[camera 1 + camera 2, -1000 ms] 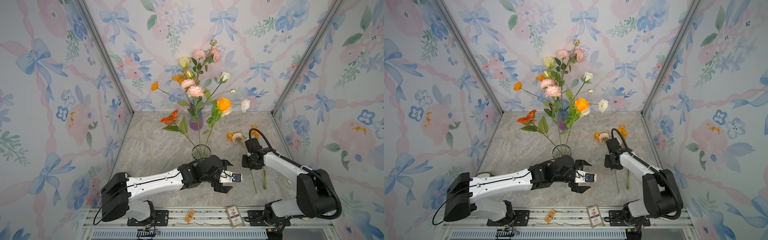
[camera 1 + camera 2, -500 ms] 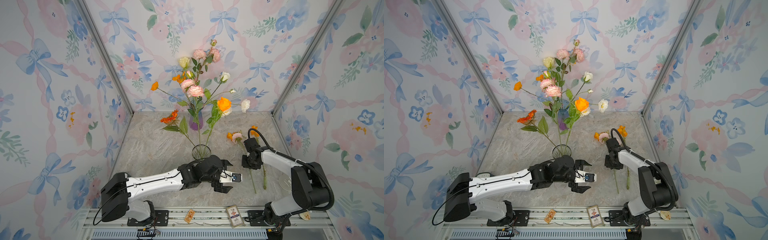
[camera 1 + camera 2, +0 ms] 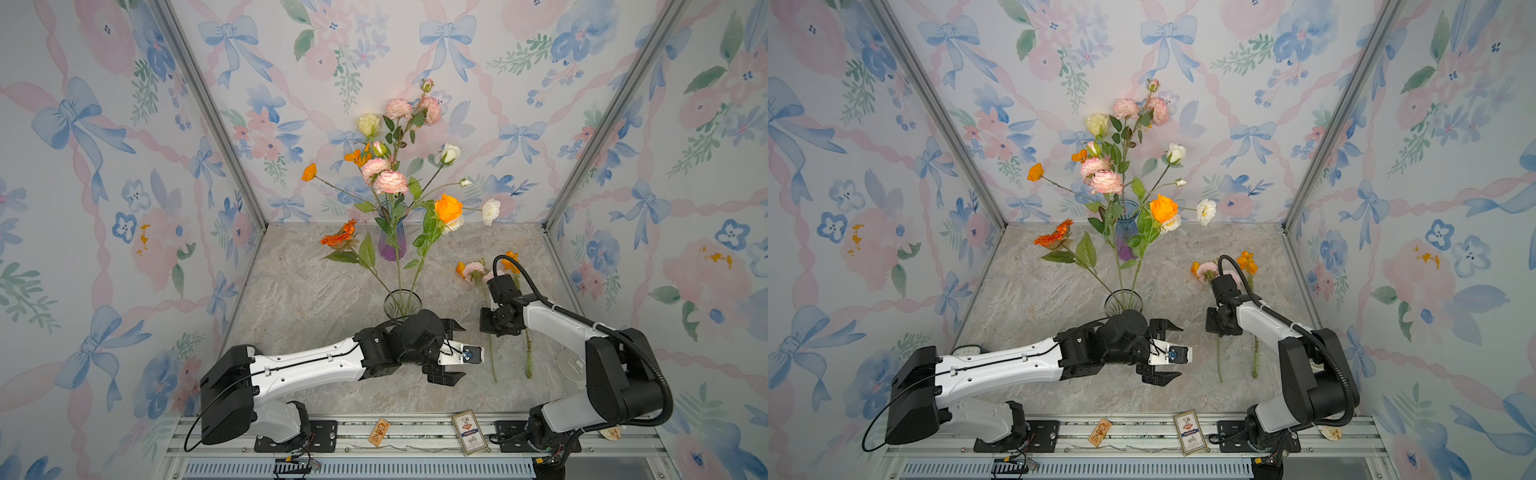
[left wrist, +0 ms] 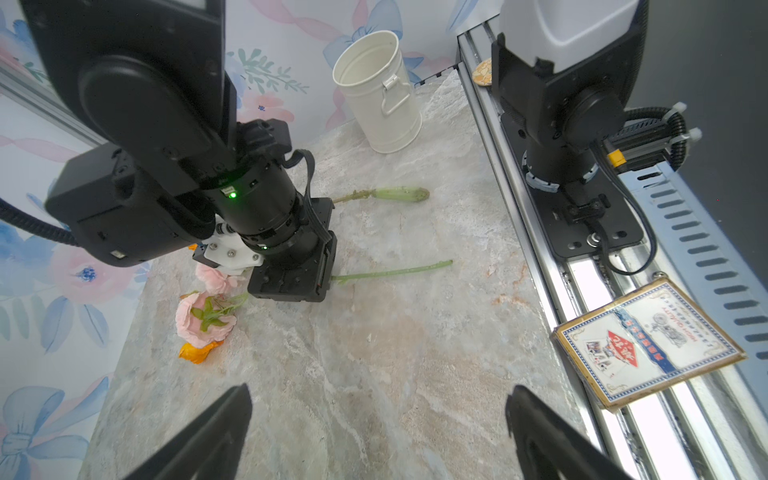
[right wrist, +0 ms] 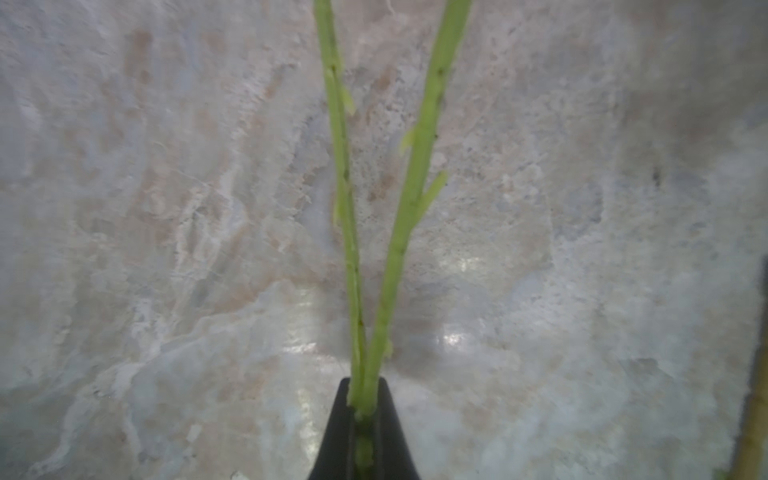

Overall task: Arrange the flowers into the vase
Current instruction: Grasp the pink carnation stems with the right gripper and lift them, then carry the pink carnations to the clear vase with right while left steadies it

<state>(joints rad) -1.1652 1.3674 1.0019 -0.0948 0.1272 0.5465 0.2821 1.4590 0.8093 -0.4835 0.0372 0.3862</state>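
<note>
— Where were the flowers [image 3: 473, 271]?
— Two lay near the worktop's [image 3: 311, 299] right edge, blooms toward the back. The rest stood in the glass vase [image 3: 402, 302] at front centre and in a purple vase [image 3: 392, 247] by the back edge.
— And the jaws?
— The right jaws were pressed together on the pink one's stem [image 5: 415, 187], mid-length, likely so its end stayed free for the vase. The left jaws were spread wide and empty beside the glass vase, perhaps to steady it.
— Any writing?
— A card box [image 4: 648, 340] on the front rail [image 3: 415, 432], its print too small to read.

Floral-wallpaper walls [image 3: 124, 166], marble tabletop [image 3: 311, 291]
</note>
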